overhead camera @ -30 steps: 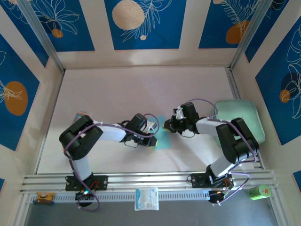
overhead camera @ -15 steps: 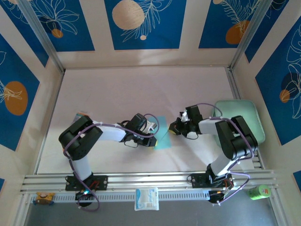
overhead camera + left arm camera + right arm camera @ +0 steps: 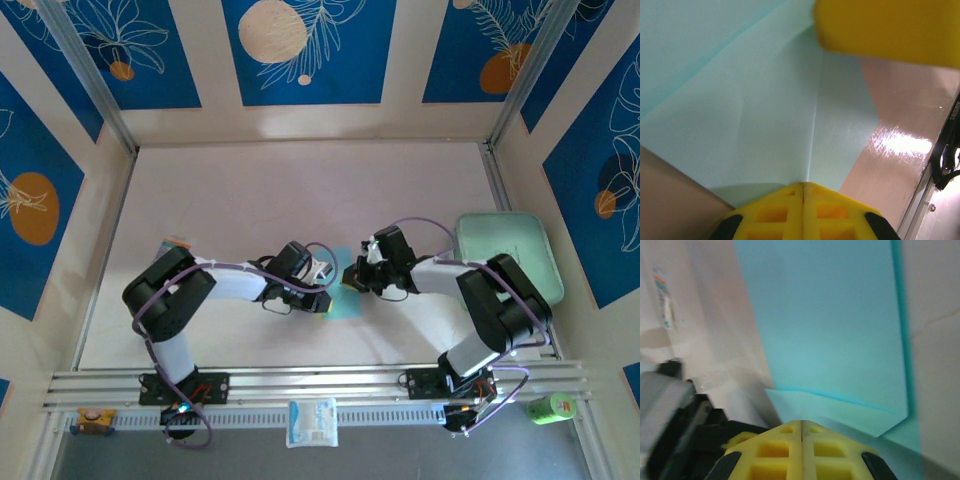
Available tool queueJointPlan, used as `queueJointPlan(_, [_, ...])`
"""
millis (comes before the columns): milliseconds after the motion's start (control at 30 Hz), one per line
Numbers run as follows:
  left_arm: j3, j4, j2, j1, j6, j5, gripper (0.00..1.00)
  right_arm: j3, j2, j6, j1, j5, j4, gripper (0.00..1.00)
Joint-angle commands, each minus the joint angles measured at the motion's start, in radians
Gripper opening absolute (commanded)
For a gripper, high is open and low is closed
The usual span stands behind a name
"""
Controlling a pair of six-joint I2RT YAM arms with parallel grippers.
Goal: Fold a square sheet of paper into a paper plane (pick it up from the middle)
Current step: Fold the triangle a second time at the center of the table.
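The light blue sheet of paper (image 3: 342, 303) lies partly folded on the table between my two grippers. In the left wrist view the paper (image 3: 755, 115) shows a straight crease that runs up to my left gripper (image 3: 803, 184), which is shut with its tip down on the sheet. My right gripper (image 3: 801, 422) is also shut, its tip at a folded flap of the paper (image 3: 835, 330). From above, the left gripper (image 3: 325, 297) and right gripper (image 3: 352, 280) nearly meet over the sheet. A yellow finger of the right gripper (image 3: 885, 30) hangs at the top of the left wrist view.
A mint-green tray (image 3: 505, 250) sits at the right edge of the table behind the right arm. A small white packet (image 3: 312, 421) and a green can (image 3: 550, 407) lie beyond the front rail (image 3: 300, 385). Walls enclose the table on three sides.
My right gripper pulled back to the right, then came left again onto the paper, covering more of it. The left gripper has stayed in place on the sheet.
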Motion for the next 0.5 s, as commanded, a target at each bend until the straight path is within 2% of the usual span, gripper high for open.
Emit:
queueJointPlan(0, [-0.021,-0.101,0.001,0.004,0.006,-0.02,0.0,-0.017,0.08,0.004,-0.002,0.035,-0.003,0.0])
queueJointPlan(267, [0.027,-0.072,-0.079,0.004,-0.079,0.0,0.02,-0.087,0.085,0.041,-0.012,0.064,0.03,0.0])
queueJointPlan(467, [0.072,0.013,-0.029,0.002,-0.151,0.044,0.03,-0.083,0.087,0.04,-0.011,0.06,0.029,0.0])
